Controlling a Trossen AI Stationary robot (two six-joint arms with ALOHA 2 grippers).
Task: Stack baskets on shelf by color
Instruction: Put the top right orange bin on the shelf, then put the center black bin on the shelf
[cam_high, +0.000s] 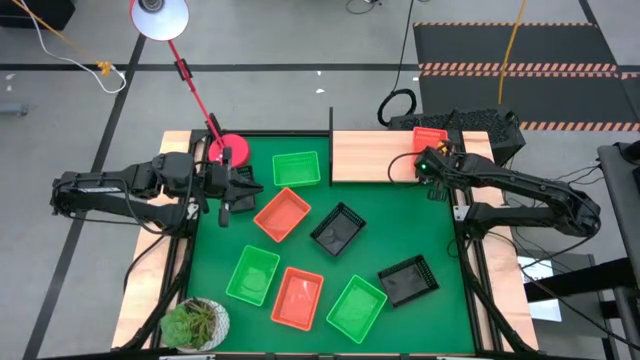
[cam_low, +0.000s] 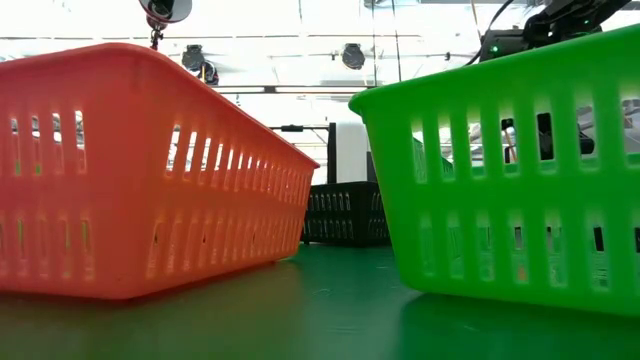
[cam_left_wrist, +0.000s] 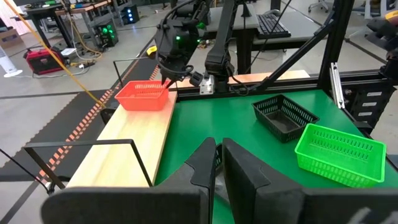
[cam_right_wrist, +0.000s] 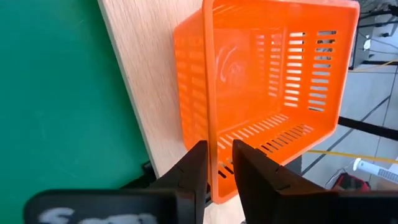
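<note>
Pretty bright and even in here, ceiling lights (cam_low: 300, 40) blowing out white behind the baskets, soft shadows on the green mat (cam_high: 400, 230), and the nearest orange basket (cam_low: 140, 170) looks kinda soft up close.

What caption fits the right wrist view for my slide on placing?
Right gripper astride the rim of an orange-red plastic mesh basket resting on the light wooden shelf board.

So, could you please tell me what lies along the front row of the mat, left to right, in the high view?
Plant → green basket → orange basket → second green basket → black basket.
</note>
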